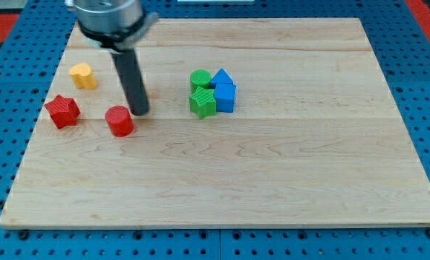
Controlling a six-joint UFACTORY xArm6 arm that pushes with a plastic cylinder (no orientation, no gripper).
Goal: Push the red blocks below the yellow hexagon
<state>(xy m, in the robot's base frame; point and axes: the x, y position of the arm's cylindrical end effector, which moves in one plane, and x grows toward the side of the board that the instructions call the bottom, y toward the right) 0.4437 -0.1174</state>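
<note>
Two red blocks are seen on the wooden board [273,188]: a red cylinder block [119,120] just to the view's left and slightly below my tip [141,112], near it but whether touching cannot be told, and a red star-shaped block [63,110] further to the view's left of the tip. A yellow block [84,75], heart-shaped, sits up and to the view's left of the tip; something small and yellowish is half hidden behind the rod, cannot be identified. No pincer is fitted, only the dark rod, so no open or closed state can be told. Well to the view's right of the tip a cluster is packed together: green cylinder [200,79], green star-like block [203,102], blue triangular block [222,76], blue cube [226,97]. Task judged roughly partway: both reds already lie lower than the yellowish thing behind the rod, which may or may not be the hexagon, but to the view's left of it; closer grouping beneath it is likely left.
</note>
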